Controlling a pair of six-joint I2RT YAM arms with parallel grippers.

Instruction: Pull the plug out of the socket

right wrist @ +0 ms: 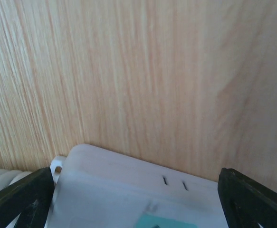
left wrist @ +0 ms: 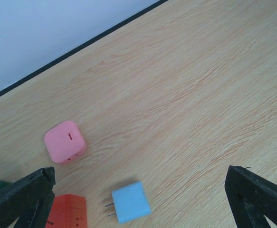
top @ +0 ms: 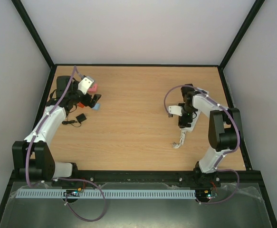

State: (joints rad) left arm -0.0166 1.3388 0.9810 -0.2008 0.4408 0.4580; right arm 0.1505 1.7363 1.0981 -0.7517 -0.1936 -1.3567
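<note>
The socket is a long white power strip (top: 188, 124) on the right, with a coiled white cord (top: 178, 142) at its near end. My right gripper (top: 186, 116) is low over it and open. In the right wrist view the gripper (right wrist: 136, 190) straddles the strip's end (right wrist: 119, 175), where two slots and a teal outlet face (right wrist: 164, 222) show; no plug shows there. My left gripper (left wrist: 138, 190) is open and empty above three loose plugs: a blue one (left wrist: 130, 202) with bare prongs, a pink one (left wrist: 64, 141) and an orange-red one (left wrist: 67, 211).
A small black adapter (top: 81, 118) with a thin cord lies near the left arm. A dark object (top: 62, 84) sits beside the orange-red plug. Black frame rails border the wooden table (top: 138, 104).
</note>
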